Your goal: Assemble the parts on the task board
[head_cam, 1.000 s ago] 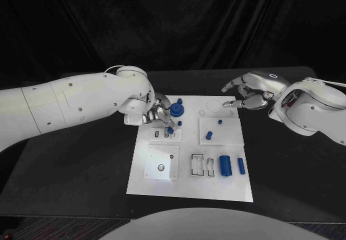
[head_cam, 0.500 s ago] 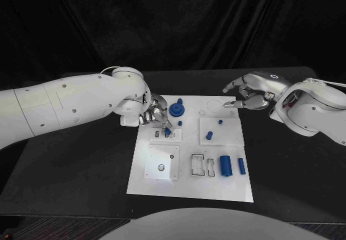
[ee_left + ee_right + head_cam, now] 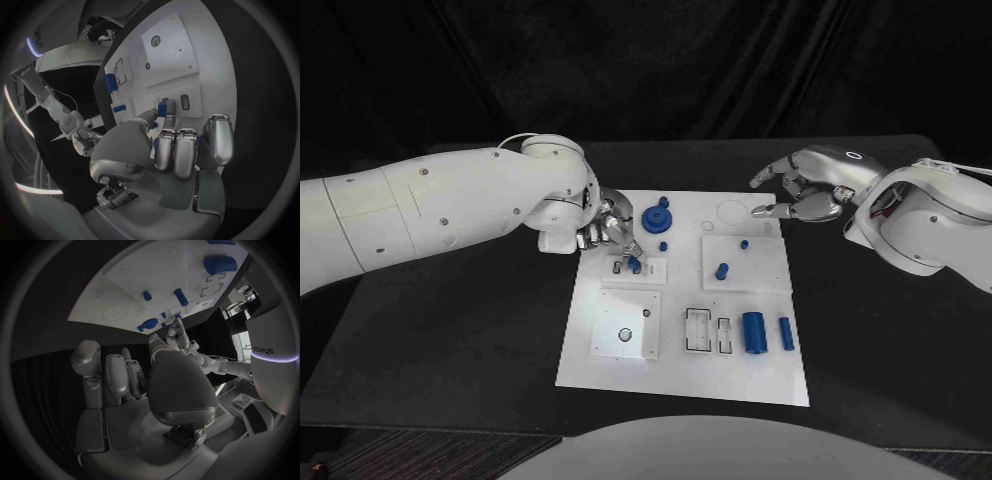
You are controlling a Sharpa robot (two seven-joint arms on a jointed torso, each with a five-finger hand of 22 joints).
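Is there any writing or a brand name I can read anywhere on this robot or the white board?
"sharpa", sideways, on the robot's white body beside a glowing band.
Dark lettering by a lit strip on a white casing: "sharpa" again.
Task board: printed outlines, no readable words.

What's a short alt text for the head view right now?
The left hand holds a small blue part at a slot in a raised block on the white task board. The right hand hovers past the board's far right corner, holding nothing. Other blue parts, including a cylinder, lie on the board.
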